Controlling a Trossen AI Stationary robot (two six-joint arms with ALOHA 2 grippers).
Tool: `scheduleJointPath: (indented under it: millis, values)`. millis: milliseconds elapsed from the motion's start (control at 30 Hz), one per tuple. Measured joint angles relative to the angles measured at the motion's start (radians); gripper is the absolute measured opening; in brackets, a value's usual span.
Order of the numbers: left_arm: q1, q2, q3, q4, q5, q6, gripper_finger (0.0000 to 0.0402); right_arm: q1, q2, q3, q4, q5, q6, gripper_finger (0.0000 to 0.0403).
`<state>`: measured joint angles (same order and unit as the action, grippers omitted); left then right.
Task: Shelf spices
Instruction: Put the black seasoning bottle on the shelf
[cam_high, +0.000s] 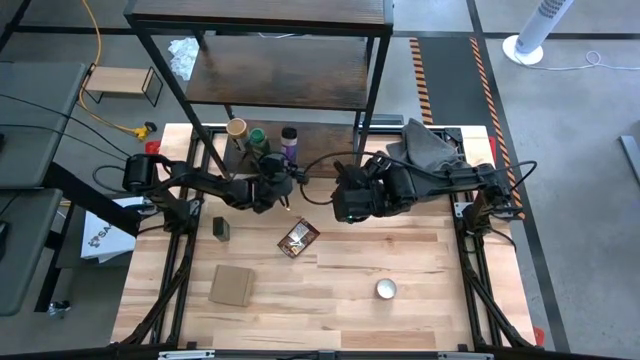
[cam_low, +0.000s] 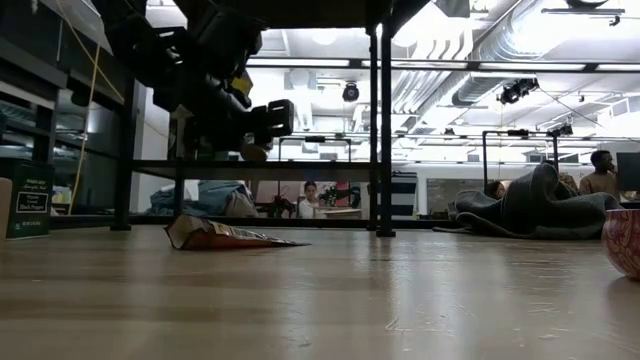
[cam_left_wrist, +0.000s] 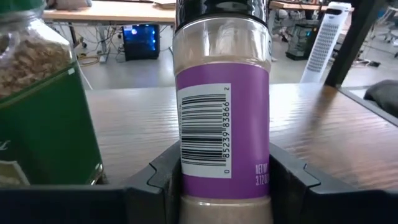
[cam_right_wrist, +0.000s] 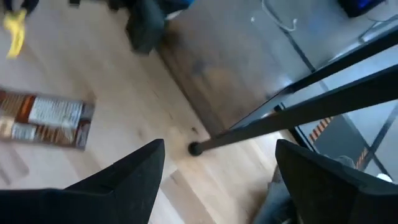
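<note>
Purple-labelled and dark-capped, the jar (cam_left_wrist: 222, 106) fills the left wrist view, and it is held between the two dark fingers (cam_left_wrist: 163, 177) of the left tool (cam_high: 283, 178), which are closed against its sides. The jar is seen standing upright on the dark board of the shelf (cam_high: 300, 75), at the lowest tier. Just beside it the green-lidded jar (cam_left_wrist: 40, 99) is found, and in the high view the tan-lidded jar (cam_high: 237, 130) stands next in the same row, near the board's left end. All three are kept close to the front edge of that board, between the thin black uprights of the frame.

On the pale worktop (cam_high: 400, 250) open room is left in front of the shelf. The brown-orange pouch (cam_high: 298, 238) lies flat near the middle, and the small dark tin (cam_high: 221, 228) stands apart to its left. A flat cardboard square (cam_high: 231, 284) and a round silvery disc (cam_high: 386, 289) are placed nearer the front edge, well apart from each other. A grey cloth (cam_high: 430, 145) is bunched at the far right corner.

The right tool (cam_high: 347, 203) hangs over the worktop by the right leg of the shelf; its fingers (cam_right_wrist: 124, 180) appear spread wide, with nothing between them, though the view is blurred.
</note>
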<state>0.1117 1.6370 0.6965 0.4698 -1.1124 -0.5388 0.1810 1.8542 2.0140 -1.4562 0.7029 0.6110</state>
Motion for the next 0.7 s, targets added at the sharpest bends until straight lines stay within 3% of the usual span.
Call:
scheduleJointPath:
  millis: [367,700]
  values:
    - [-0.011,-0.001,0.001,-0.075,-0.082,-0.072,0.0153,-0.004,0.000,0.000,0.163,0.006,0.018,0.0253]
    - [-0.022,-0.004,0.003,-0.160,-0.091,-0.156,0.0197,-0.010,0.027,0.000,0.242,-0.002,0.010,0.0250]
